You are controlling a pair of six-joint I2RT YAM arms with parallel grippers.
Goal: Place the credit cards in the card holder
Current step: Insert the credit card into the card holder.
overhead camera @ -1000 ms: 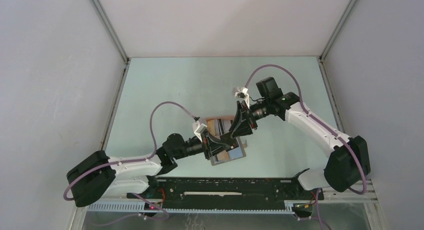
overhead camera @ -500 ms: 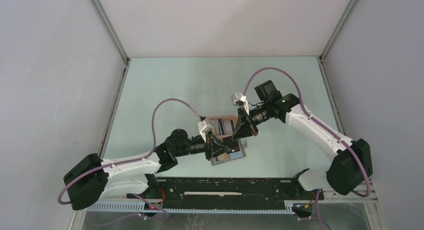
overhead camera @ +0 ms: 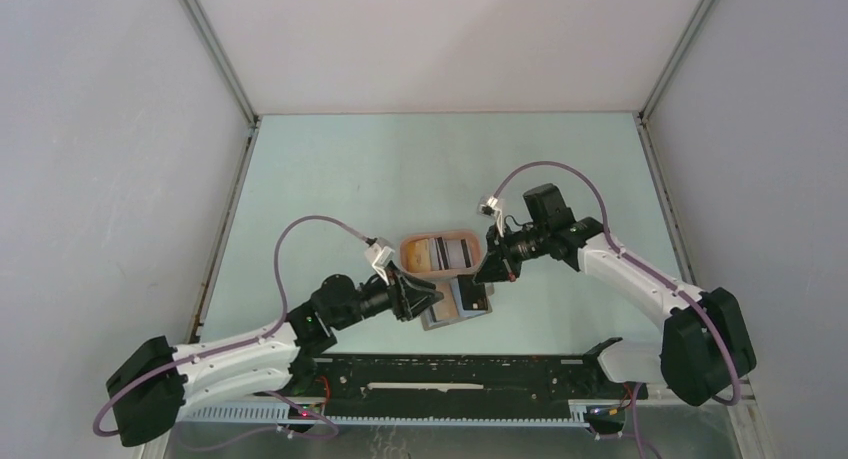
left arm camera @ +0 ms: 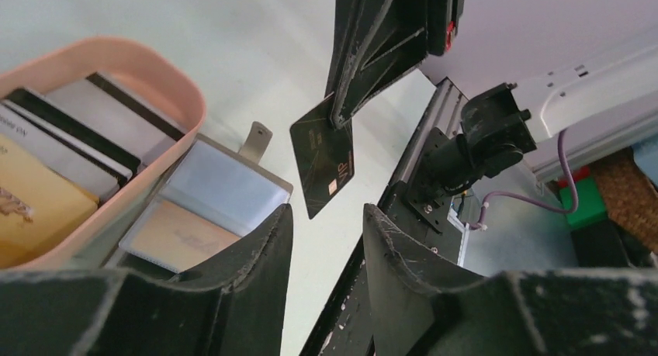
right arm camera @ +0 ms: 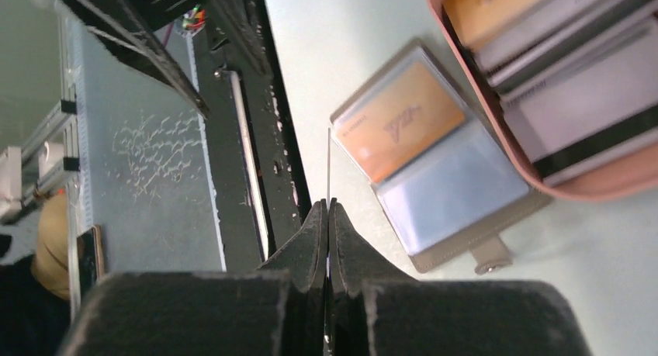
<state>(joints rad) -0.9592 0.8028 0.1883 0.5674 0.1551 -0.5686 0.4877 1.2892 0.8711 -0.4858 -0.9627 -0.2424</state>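
Dark plastic on edge: a credit card (left arm camera: 322,166) hangs steeply, its long axis near upright, clenched in the right end effector (right arm camera: 328,207) above the worktop (overhead camera: 350,179). The open card holder (right arm camera: 434,166) lies flat just beside and below it, toward the left arm. One pocket already carries a yellow-orange card (right arm camera: 397,123) and the blue-grey pocket (right arm camera: 454,189) looks free, so the card likely needs tipping flatter. The left end effector (left arm camera: 326,220) hovers released and empty beside the holder, and the other cards (left arm camera: 93,131) lie in the peach tray (left arm camera: 167,81).

One overhead, two close wrist views
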